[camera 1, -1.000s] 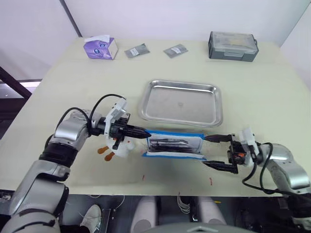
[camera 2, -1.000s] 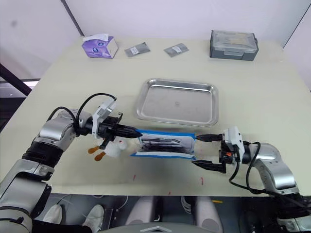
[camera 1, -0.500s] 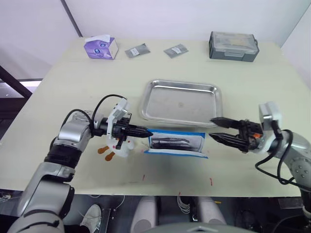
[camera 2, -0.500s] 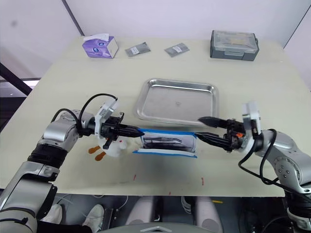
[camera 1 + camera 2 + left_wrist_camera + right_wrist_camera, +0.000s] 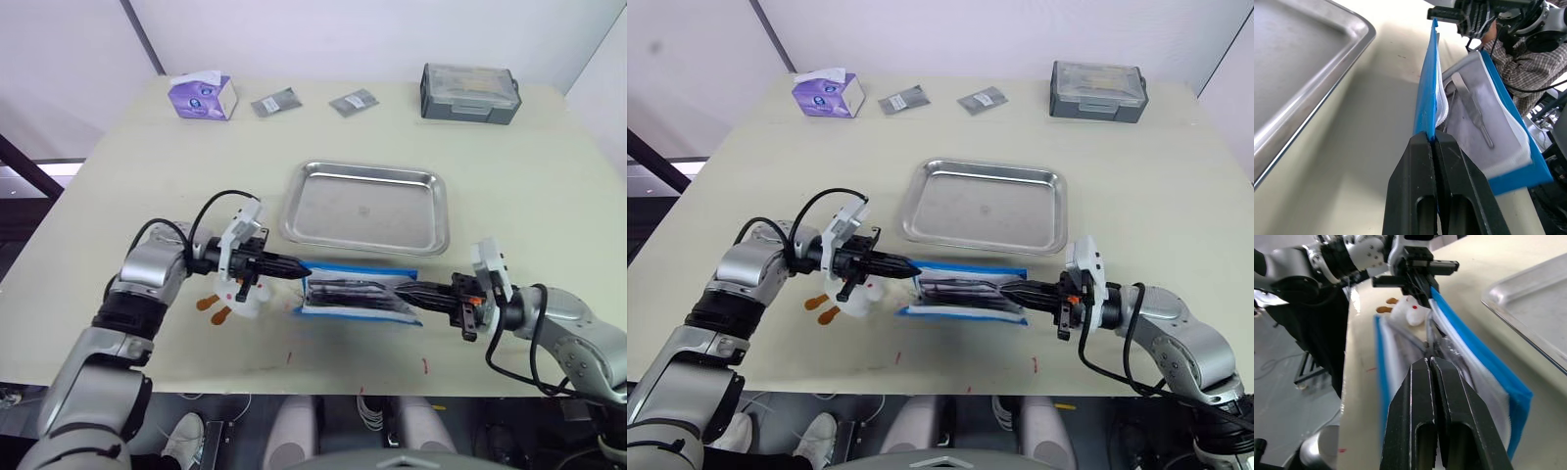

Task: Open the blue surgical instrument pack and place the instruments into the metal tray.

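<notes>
While the blue surgical instrument pack point(image 5: 358, 296) lay opened on the table point(image 5: 118, 176) just in front of the metal tray point(image 5: 366, 207), our left gripper point(image 5: 294, 265) was clamped on its blue flap. Our right gripper point(image 5: 404, 291) reached into the lining, fingers closed on what we judged an instrument. The tray held 0 instruments point(image 5: 1473, 108), so all transfers remained.

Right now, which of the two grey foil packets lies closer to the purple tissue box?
The left foil packet, right beside the tissue box; the other packet lies farther right, toward the grey lidded box.
</notes>
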